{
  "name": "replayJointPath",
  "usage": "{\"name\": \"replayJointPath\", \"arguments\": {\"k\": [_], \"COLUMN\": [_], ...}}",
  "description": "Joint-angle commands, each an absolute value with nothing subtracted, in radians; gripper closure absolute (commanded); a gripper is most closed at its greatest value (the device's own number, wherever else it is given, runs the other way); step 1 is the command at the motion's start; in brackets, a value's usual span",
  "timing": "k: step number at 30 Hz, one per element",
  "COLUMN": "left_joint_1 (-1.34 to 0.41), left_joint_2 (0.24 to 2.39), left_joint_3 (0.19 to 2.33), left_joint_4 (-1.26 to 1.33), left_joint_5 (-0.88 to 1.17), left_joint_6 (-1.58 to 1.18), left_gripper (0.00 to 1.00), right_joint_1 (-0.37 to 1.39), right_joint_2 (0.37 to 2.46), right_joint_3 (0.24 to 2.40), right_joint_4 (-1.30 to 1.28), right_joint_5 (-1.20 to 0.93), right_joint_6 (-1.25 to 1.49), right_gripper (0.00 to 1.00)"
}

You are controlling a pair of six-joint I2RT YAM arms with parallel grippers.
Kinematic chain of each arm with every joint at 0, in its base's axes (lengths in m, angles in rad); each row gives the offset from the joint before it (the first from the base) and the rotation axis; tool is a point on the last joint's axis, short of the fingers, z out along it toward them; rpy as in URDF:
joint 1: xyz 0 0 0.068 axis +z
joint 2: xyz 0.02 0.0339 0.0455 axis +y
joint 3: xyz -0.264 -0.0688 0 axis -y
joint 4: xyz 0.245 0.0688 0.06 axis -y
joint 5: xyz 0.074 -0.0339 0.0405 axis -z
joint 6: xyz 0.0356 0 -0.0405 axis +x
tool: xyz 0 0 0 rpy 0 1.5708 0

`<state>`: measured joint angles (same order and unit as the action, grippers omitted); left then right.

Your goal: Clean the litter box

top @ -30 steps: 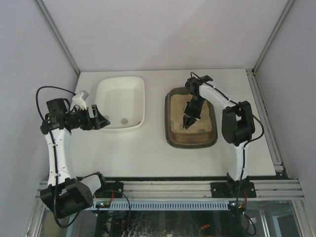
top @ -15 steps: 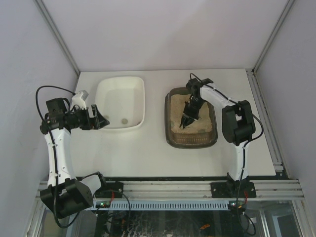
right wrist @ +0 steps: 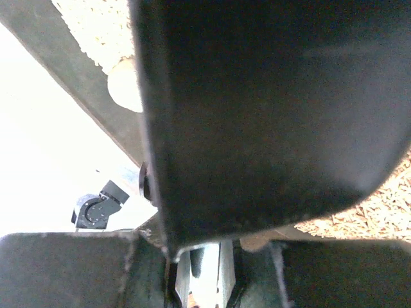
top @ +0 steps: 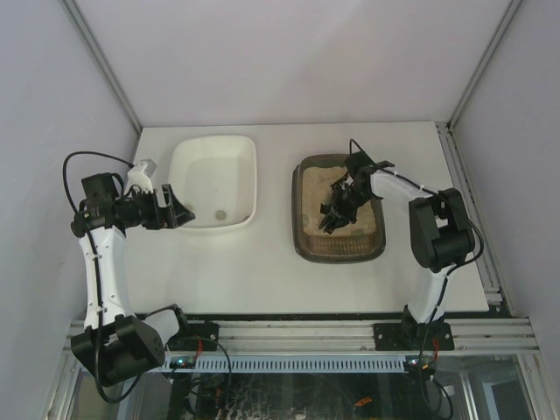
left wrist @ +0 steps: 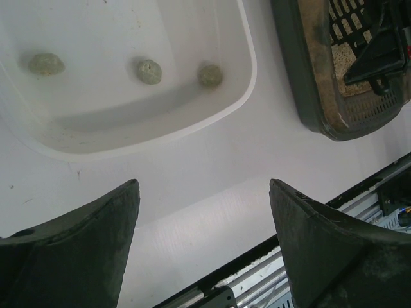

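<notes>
The litter box (top: 303, 236) is a dark brown tray of beige litter at centre right; its near end shows in the left wrist view (left wrist: 302, 77). My right gripper (top: 348, 194) is low inside it, shut on a black slotted scoop (top: 331, 217) that lies tilted over the litter. The scoop's slots show in the left wrist view (left wrist: 350, 29). In the right wrist view the scoop's dark back (right wrist: 270, 109) fills the frame above my right gripper (right wrist: 205, 256), with litter (right wrist: 366, 212) and a pale clump (right wrist: 125, 83) beside it. My left gripper (top: 179, 213) (left wrist: 202, 186) is open and empty at the tub's near left corner.
The white tub (top: 248, 179) stands left of the litter box and holds three grey-green clumps (left wrist: 149, 70). The table's front edge and the metal rail (left wrist: 257, 282) lie well away from my left fingers. Walls close the back and both sides.
My right arm has swung its elbow out to the right and lowered the wrist. The scoop has turned and tilted in the litter. The left arm has not moved.
</notes>
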<state>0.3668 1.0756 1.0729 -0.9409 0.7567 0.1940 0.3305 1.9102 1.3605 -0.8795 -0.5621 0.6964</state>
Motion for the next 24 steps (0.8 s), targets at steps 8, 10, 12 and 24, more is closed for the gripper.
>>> {"name": "replayJointPath", "arguments": {"k": [8, 10, 12, 24], "left_joint_1": [0.359, 0.358, 0.357, 0.352], "left_joint_2": [1.061, 1.059, 1.058, 1.07], "left_joint_3": [1.081, 1.076, 1.075, 1.07], "left_joint_4": [-0.894, -0.895, -0.904, -0.931], "left_joint_5": [0.807, 0.808, 0.808, 0.775], "left_joint_6": [0.178, 0.182, 0.196, 0.232], "left_gripper": [0.14, 0.14, 0.14, 0.14], "right_joint_1": [0.319, 0.31, 0.291, 0.196], "right_joint_2": [1.74, 1.725, 1.717, 1.618], "right_joint_3": [1.131, 1.096, 1.057, 0.874], "right_joint_4": [-0.608, -0.562, -0.516, -0.333], "right_joint_5": [-0.584, -0.617, -0.667, -0.784], "right_joint_6": [0.753, 0.756, 0.766, 0.777], "right_gripper": [1.0, 1.0, 1.0, 1.0]}}
